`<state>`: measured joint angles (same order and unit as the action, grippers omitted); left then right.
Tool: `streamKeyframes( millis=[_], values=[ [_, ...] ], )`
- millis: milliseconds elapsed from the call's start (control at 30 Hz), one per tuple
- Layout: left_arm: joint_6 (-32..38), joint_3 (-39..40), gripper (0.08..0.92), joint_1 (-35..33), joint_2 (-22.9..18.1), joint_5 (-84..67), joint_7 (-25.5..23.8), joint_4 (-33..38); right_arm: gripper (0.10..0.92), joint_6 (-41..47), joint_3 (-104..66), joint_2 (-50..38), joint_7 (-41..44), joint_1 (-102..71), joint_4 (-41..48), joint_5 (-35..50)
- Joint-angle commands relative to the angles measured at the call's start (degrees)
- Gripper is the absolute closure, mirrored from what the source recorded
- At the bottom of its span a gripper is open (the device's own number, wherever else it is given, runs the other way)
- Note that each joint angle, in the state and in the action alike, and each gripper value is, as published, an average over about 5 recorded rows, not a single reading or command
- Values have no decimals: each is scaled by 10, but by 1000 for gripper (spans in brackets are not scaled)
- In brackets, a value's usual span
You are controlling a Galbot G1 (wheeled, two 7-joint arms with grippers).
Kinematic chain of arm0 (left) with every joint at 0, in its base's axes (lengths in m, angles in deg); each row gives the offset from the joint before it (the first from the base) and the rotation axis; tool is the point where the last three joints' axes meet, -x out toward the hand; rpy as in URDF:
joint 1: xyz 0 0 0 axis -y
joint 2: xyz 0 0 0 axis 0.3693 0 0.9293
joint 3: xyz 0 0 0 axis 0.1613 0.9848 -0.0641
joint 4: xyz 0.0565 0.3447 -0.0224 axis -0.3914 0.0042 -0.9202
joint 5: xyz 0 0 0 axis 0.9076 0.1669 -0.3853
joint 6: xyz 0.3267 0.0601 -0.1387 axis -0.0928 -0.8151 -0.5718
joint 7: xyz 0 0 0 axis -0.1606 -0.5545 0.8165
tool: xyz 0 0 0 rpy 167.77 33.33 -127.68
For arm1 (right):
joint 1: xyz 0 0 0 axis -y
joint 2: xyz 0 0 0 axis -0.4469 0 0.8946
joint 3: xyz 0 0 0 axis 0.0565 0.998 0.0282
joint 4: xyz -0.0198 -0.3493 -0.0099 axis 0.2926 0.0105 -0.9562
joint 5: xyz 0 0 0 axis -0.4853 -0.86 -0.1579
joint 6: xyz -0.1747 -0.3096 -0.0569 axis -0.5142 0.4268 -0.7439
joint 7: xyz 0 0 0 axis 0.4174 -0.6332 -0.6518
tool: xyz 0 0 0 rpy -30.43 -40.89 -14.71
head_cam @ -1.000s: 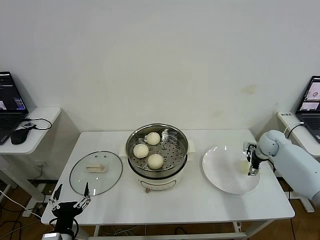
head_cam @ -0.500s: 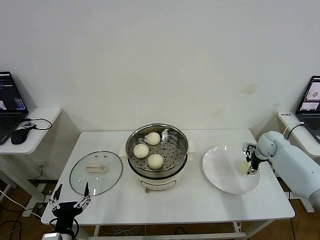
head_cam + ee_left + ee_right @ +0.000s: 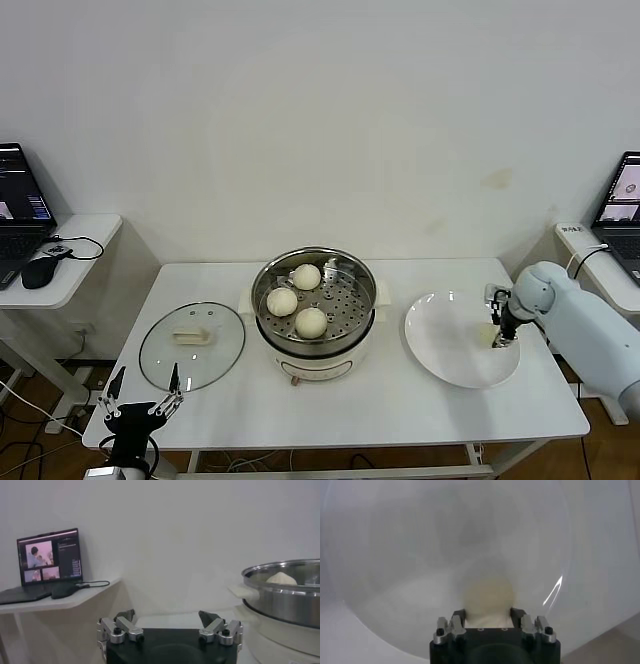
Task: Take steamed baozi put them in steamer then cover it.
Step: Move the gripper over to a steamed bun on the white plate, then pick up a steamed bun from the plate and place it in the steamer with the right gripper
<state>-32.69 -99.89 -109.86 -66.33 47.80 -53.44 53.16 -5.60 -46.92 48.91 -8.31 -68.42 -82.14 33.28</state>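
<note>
The steamer (image 3: 262,290) stands mid-table with three baozi (image 3: 311,322) on its perforated tray. It also shows in the left wrist view (image 3: 285,597), with one bun (image 3: 281,578) peeking over the rim. My right gripper (image 3: 499,336) is over the right side of the white plate (image 3: 445,350). Its jaws are closed against both sides of the fourth baozi (image 3: 487,596), just above the plate (image 3: 395,555). The glass cover (image 3: 192,345) lies flat on the table left of the steamer. My left gripper (image 3: 140,405) is parked, open and empty, at the table's front left corner.
A side desk with a laptop (image 3: 20,200) and a mouse stands at the far left, and also shows in the left wrist view (image 3: 50,562). Another laptop (image 3: 622,200) is at the far right. A white wall runs behind the table.
My right gripper has lowered slightly over the plate's right side with the baozi between its fingers. The left arm has not moved.
</note>
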Motion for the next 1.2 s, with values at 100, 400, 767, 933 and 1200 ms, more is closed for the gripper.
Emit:
streamKeyframes(
  millis=[100, 400, 767, 933, 1200],
  values=[
    [-1, 1, 177, 2, 2, 1, -1, 3, 468, 0, 56, -47, 19, 65, -77, 72],
    [-2, 7, 177, 7, 6, 0, -1, 4, 458, 0, 194, -83, 29, 238, -193, 214],
    [-2, 14, 177, 14, 7, 2, -1, 2, 444, -19, 324, -10, -14, 379, -279, 367],
    [-5, 14, 177, 19, 6, 2, -1, 1, 440, 3, 363, 40, -38, 413, -279, 400],
    [-5, 11, 177, 21, 6, 1, -1, -7, 440, 42, 389, 124, -69, 414, -248, 434]
  ],
)
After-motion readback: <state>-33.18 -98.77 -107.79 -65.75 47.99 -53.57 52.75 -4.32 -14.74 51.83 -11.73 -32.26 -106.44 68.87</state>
